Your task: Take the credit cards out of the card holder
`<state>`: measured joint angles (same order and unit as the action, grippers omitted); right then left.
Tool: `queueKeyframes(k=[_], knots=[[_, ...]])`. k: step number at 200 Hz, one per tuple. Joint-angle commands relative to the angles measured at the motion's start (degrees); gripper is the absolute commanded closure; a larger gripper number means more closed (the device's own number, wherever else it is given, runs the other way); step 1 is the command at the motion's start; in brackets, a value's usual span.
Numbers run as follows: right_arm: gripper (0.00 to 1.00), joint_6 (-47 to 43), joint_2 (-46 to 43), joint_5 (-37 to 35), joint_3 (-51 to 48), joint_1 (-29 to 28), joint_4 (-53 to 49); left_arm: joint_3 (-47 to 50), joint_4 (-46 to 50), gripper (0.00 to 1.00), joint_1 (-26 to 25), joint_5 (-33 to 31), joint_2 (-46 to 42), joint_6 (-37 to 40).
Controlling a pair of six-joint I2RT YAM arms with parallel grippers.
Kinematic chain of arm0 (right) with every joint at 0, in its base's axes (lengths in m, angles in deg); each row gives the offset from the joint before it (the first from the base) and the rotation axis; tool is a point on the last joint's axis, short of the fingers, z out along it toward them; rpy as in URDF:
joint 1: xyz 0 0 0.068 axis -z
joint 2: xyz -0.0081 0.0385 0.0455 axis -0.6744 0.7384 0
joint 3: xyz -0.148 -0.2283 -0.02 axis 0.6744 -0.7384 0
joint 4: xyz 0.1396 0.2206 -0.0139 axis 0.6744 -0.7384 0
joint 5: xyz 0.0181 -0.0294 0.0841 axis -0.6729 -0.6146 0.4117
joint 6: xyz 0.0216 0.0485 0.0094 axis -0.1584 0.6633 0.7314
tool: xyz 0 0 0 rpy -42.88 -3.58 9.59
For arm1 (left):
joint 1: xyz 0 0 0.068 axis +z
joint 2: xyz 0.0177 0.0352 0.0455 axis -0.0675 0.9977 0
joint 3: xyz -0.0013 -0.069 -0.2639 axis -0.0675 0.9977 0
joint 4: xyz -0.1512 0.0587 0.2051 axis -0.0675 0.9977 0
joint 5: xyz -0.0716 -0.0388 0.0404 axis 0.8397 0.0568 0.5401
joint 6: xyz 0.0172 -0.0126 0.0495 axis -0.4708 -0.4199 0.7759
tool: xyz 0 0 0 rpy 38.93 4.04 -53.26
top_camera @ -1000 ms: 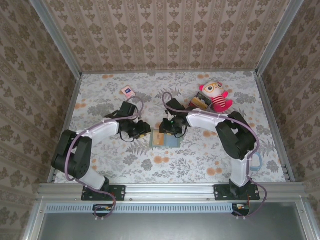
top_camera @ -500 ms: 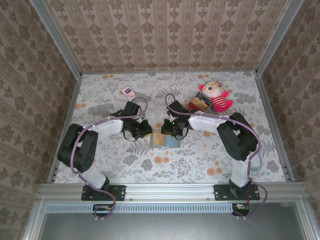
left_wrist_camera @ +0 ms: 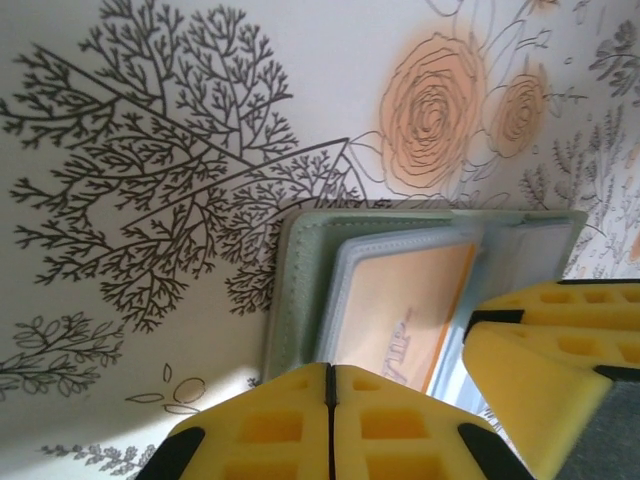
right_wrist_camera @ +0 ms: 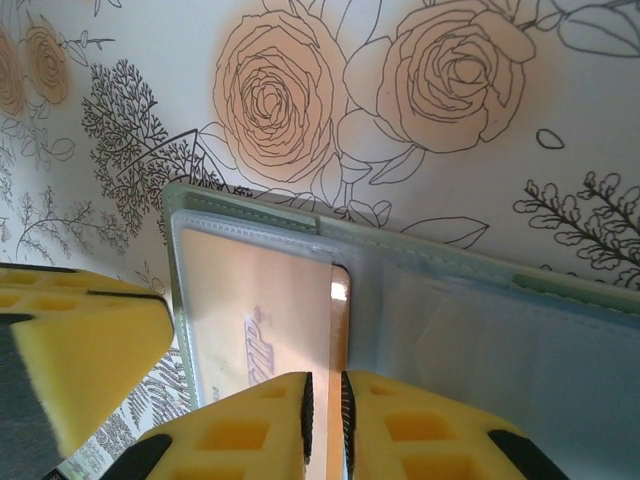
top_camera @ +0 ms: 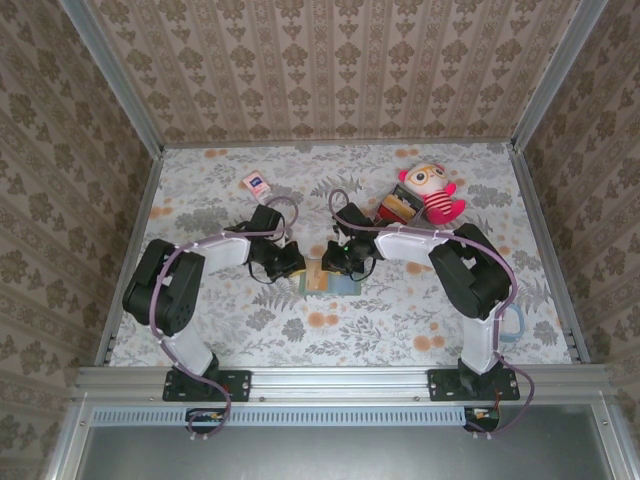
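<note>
Left arm has tucked in; left gripper [left_wrist_camera: 330, 400] now closed tight at card holder [left_wrist_camera: 300, 290] edge, mid-table; right gripper [right_wrist_camera: 325, 410] narrow, open over edge of orange credit card [right_wrist_camera: 240, 300]; doll [top_camera: 435, 192], blocks [top_camera: 398, 206], packet [top_camera: 256, 183] well apart.

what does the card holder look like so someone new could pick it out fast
On the flower-print table, look at the middle, where the left claw and right claw meet. The card holder lies there open and flat. It is grey-green with an orange card behind a clear pocket, unlike the pink packet and plush doll farther back.
</note>
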<state>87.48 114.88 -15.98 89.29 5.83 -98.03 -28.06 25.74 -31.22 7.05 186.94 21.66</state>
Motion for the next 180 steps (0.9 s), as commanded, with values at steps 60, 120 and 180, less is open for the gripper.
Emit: queueKeyframes(k=[60,120,180], knots=[[0.89,-0.18,0.68,-0.49,-1.49,0.15,-1.39,-1.18,1.69,0.93,-0.24,-0.38,1.79,1.93],[0.85,-0.69,1.34,-0.25,-1.41,0.18,-1.69,-0.74,1.8,0.94,-0.22,-0.69,1.8,1.9],[0.82,-0.74,3.03,4.93,-1.64,0.28,1.19,-0.53,1.78,0.94,-0.25,-0.68,2.22,1.81]])
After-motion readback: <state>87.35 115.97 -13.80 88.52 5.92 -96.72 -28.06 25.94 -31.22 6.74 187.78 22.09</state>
